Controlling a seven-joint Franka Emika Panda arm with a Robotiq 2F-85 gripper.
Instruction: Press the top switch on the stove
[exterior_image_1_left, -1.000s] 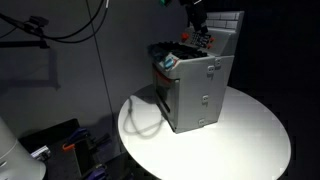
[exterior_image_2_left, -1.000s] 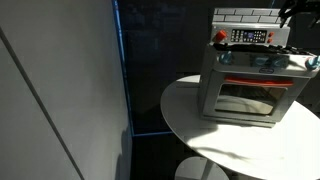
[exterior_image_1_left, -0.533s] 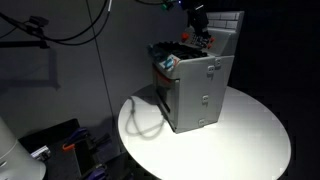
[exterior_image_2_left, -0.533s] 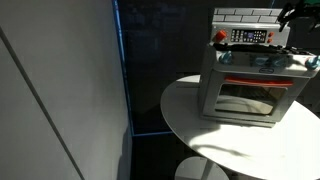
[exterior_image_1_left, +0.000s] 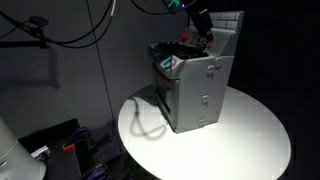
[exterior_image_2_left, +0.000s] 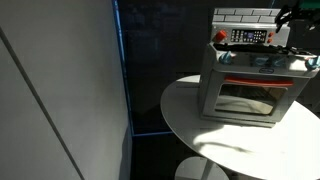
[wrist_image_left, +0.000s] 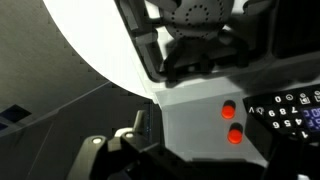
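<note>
The stove (exterior_image_1_left: 200, 95) is a small grey toy oven on a round white table (exterior_image_1_left: 250, 140); it also shows in the exterior view from the front (exterior_image_2_left: 250, 90). Its white tiled back panel (exterior_image_2_left: 245, 14) stands above a control strip (exterior_image_2_left: 250, 37) with a red button at its end (exterior_image_2_left: 220, 37). In the wrist view, two red round switches (wrist_image_left: 228, 109) (wrist_image_left: 235, 136) sit on the grey panel (wrist_image_left: 190, 120) beside a keypad (wrist_image_left: 290, 105). My gripper (exterior_image_1_left: 203, 24) hovers above the stove top near the back panel, apart from the switches. It looks open and empty (wrist_image_left: 140, 130).
A dark wall or panel (exterior_image_2_left: 60, 90) stands beside the table. Cables (exterior_image_1_left: 60, 30) hang at the back, and equipment (exterior_image_1_left: 50, 140) sits on the floor by the table edge (exterior_image_2_left: 185, 110). The stove's door side (exterior_image_1_left: 165, 95) faces the cables.
My gripper has shifted slightly towards the back panel above the stove top. The stove has not moved.
</note>
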